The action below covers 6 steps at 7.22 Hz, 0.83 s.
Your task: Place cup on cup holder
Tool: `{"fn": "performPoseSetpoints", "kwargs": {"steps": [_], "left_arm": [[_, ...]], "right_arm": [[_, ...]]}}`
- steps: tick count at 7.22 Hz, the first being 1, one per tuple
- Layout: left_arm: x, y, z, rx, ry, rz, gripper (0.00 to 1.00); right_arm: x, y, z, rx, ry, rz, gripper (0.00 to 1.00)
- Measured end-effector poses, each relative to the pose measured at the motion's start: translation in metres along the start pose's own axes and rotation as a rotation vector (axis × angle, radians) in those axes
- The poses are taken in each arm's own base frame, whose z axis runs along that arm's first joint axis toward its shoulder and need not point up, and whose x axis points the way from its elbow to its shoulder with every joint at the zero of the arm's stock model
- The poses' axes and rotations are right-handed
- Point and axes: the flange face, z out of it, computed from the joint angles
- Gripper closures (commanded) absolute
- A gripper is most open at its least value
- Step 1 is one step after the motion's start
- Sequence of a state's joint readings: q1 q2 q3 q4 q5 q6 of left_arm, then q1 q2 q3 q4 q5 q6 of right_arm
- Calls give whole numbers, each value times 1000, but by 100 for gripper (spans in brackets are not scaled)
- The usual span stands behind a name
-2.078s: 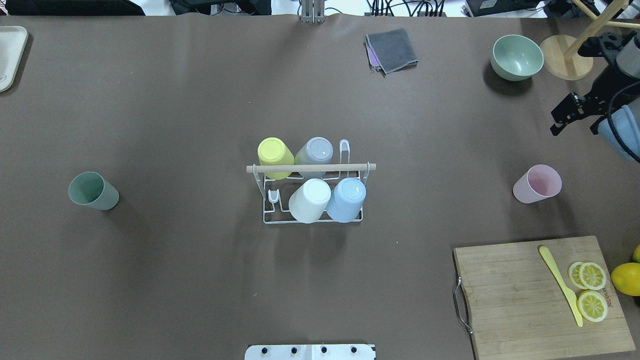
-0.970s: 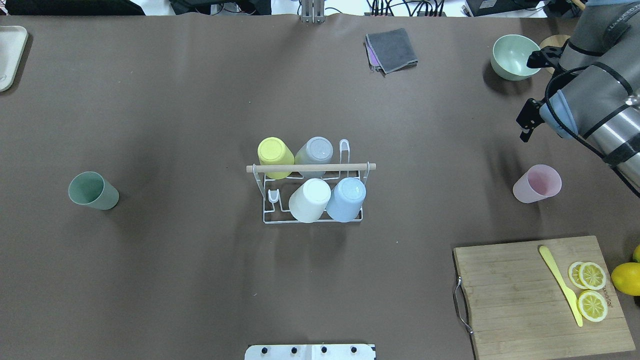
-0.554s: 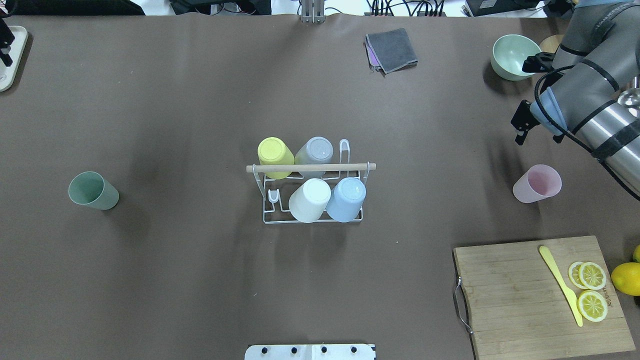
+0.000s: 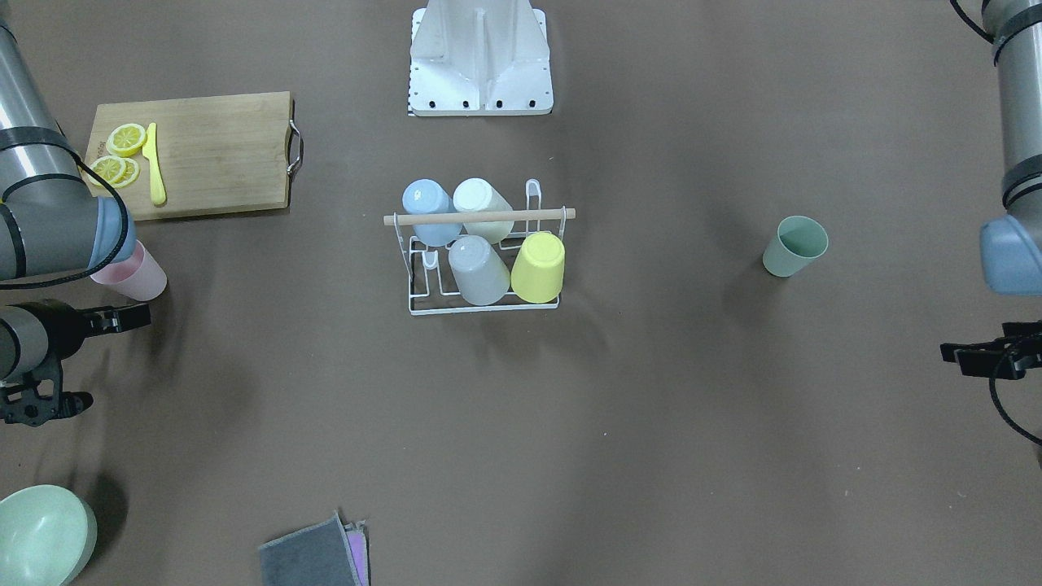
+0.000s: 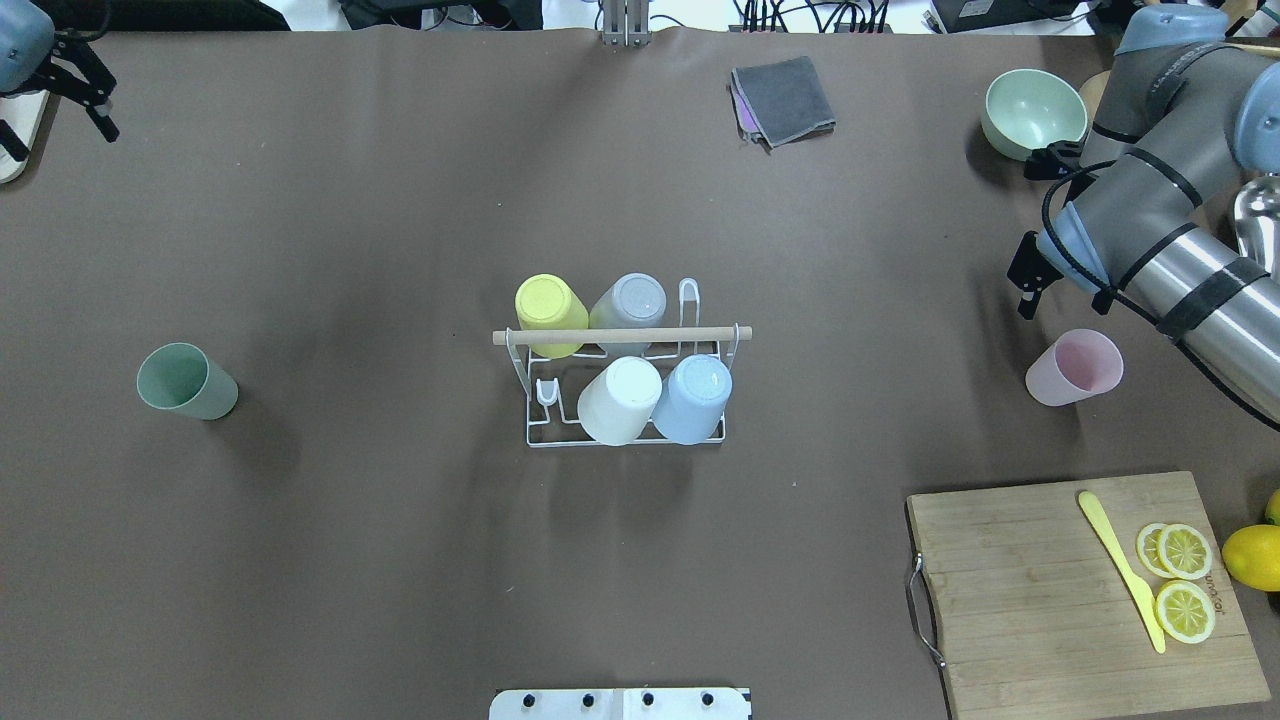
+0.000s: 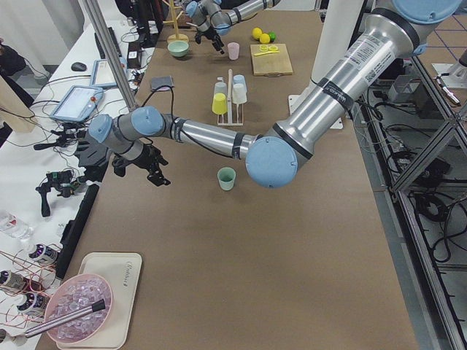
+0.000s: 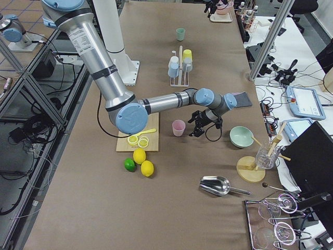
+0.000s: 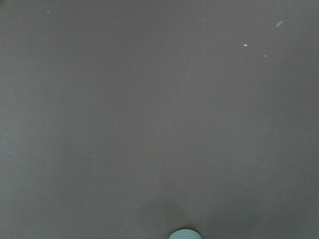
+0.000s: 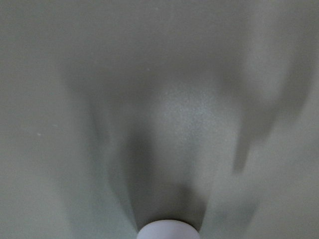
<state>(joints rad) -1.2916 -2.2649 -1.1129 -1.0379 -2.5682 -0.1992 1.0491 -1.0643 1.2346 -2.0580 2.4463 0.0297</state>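
Reaching for the pink cup [image 5: 1075, 367] at the holder's [image 5: 620, 336] 3 o'clock, you hold the right gripper [image 5: 1035, 225] spread and empty at its 11 o'clock, the left gripper [image 5: 55, 135] likewise far off; next, straddle its rim.

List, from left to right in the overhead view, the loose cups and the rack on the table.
green cup → cup holder → pink cup

Even overhead light, soft faint shadows on the table [image 5: 400, 560], exterior views sharp, right wrist view blurred, left wrist view dim.
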Motion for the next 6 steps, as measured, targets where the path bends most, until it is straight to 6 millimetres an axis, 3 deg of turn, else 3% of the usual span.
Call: {"fn": "performPoseSetpoints", "kwargs": {"steps": [2,3,6], "left_arm": [[30,7,47,-58,-4,22,3],[37,10,75,-90,-16,22,3],[30,21,146,-168,-60,20,3]], "right_arm": [[0,0,9,-35,2,-15,3],[-1,0,9,-47,2,-13,3],[-2,2,9,-82,1,-12,3]]}}
